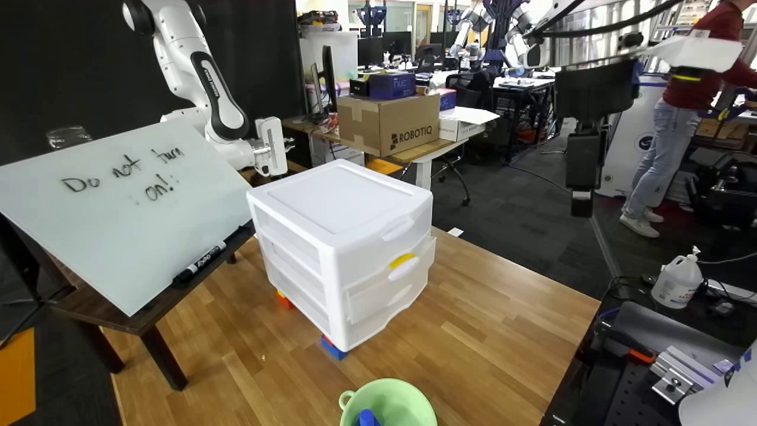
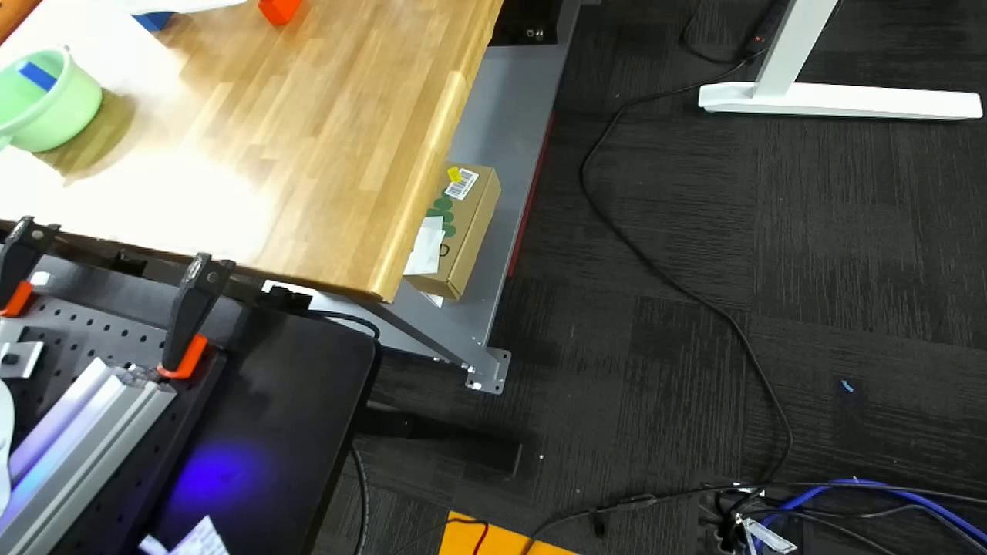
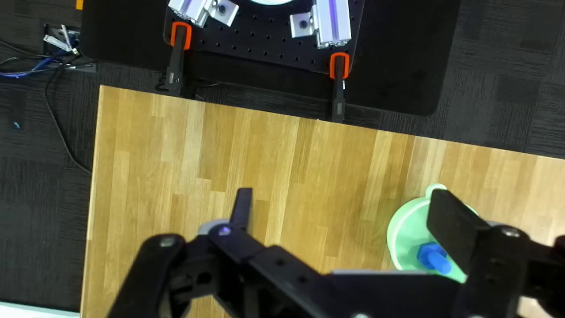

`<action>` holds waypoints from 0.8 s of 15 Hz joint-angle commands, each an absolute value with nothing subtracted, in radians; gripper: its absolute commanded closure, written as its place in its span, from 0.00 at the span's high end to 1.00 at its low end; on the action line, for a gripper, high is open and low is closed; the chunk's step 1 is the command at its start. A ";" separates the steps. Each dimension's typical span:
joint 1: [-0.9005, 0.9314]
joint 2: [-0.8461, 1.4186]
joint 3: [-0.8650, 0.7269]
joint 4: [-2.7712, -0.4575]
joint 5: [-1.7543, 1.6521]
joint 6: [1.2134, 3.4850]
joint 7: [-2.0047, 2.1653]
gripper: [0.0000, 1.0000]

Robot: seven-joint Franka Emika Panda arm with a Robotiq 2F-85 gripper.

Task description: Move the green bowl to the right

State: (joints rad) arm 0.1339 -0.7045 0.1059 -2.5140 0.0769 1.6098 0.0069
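Note:
The green bowl (image 1: 405, 405) stands upright on the wooden table, cut off by the bottom edge in an exterior view. It also shows at the left edge in an exterior view (image 2: 65, 116) and at the right in the wrist view (image 3: 402, 234). A blue bolt-shaped piece (image 3: 435, 258) lies inside it. My gripper (image 3: 342, 205) is open with its fingers wide apart and table and part of the bowl seen between them. One finger hides the bowl's right part in the wrist view. In an exterior view the gripper (image 1: 582, 204) hangs high, well apart from the bowl.
A white drawer unit (image 1: 378, 236) with a drawer slightly out stands on the table (image 1: 485, 296) behind the bowl. A blue block (image 1: 334, 348) and a red block (image 2: 279, 9) lie by it. A whiteboard (image 1: 130, 195) leans on a small stand. Clamps (image 2: 189, 316) line the mounting plate by the table edge.

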 commanded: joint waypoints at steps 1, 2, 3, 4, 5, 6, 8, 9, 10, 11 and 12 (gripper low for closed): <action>0.131 -0.704 0.108 -2.512 0.078 1.608 0.006 1.00; 0.131 -0.704 0.108 -2.512 0.078 1.608 0.006 1.00; 0.131 -0.704 0.108 -2.512 0.078 1.608 0.006 1.00; 0.131 -0.704 0.108 -2.512 0.078 1.608 0.006 1.00; 0.131 -0.704 0.108 -2.512 0.078 1.608 0.006 1.00; 0.131 -0.704 0.108 -2.512 0.078 1.608 0.006 1.00; 0.131 -0.697 0.109 -2.511 0.082 1.616 0.008 1.00; 0.134 -0.691 0.106 -2.509 0.088 1.618 0.002 1.00; 0.143 -0.680 0.098 -2.505 0.102 1.618 -0.019 1.00; 0.153 -0.670 0.092 -2.503 0.113 1.618 -0.042 1.00; 0.164 -0.654 0.088 -2.499 0.125 1.619 -0.072 1.00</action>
